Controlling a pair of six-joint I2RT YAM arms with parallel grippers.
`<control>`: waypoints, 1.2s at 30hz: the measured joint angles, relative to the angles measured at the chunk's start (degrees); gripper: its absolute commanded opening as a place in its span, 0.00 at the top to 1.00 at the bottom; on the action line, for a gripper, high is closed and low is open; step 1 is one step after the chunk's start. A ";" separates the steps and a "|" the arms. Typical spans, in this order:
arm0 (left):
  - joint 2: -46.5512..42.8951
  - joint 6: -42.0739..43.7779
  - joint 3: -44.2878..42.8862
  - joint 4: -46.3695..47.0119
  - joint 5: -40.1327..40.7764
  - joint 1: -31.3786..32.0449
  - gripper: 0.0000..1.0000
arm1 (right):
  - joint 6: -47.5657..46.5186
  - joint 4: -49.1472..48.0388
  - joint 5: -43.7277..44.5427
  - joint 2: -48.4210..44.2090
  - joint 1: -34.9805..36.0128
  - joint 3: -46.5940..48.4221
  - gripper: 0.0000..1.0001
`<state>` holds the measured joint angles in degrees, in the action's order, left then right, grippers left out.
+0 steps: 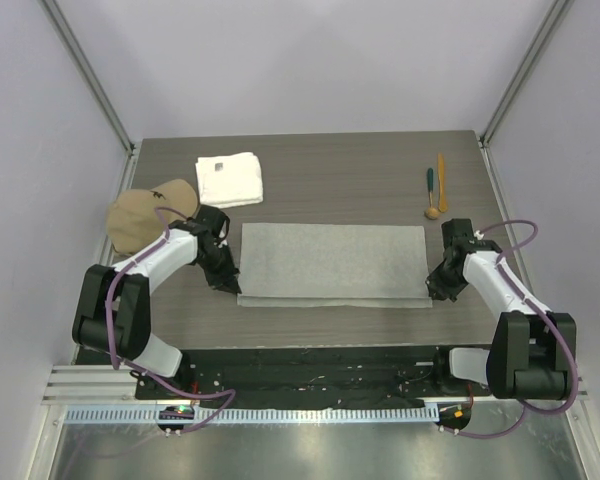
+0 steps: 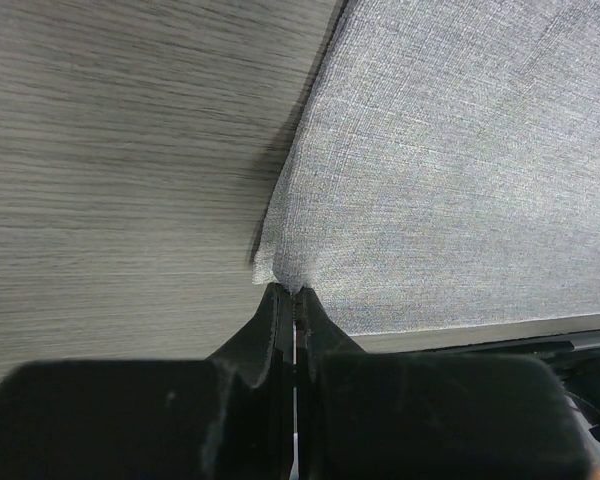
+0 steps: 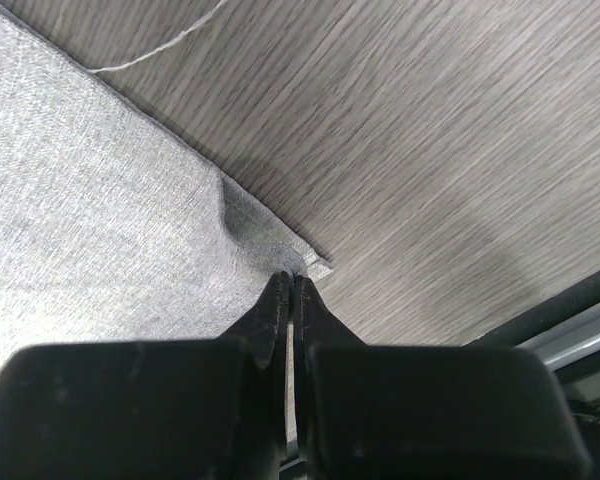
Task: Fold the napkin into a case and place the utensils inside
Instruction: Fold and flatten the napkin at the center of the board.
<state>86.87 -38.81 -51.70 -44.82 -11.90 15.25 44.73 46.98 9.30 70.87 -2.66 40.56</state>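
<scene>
The table (image 1: 330, 160) fills the middle of the overhead view, and the napkin (image 1: 332, 262) lies flat across its centre as a wide grey rectangle, not yet a case. A paler strip shows along its lower edge. That may be a second layer underneath, but the overhead view is too coarse for me to be sure.

Toward the upper left sit a tan cap (image 1: 150, 215) and a folded white towel (image 1: 228, 180), both clear of the napkin. The utensils (image 1: 435, 190) lie together at the upper right, just above the napkin's right corner and untouched.

My left tool (image 2: 295, 300) is pressed together on the napkin's lower left corner, with the cloth puckered at its tips. My right tool (image 3: 292, 285) pinches the lower right corner the same way.

I judge this to be the folding step, with both near corners gripped. Next I need to move both corners evenly and bring the edge a little toward the bottom of the frame, keeping the cloth taut so the fold lands straight.
</scene>
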 measured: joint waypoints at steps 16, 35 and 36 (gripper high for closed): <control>0.02 -0.50 1.16 0.87 0.13 0.00 1.00 | -0.17 -2.38 -0.17 2.69 0.00 -2.32 0.99; 2.67 -1.92 2.80 1.42 0.22 0.02 1.00 | -0.17 -2.95 -0.31 3.39 0.00 -2.40 0.99; 2.73 -2.16 2.95 1.44 0.37 0.02 1.00 | -0.15 -3.08 -0.42 3.41 0.00 -2.51 0.99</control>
<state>89.60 -40.97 -48.75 -43.38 -11.53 15.27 44.58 43.90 8.88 74.28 -2.66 38.04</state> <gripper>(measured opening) 0.018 0.026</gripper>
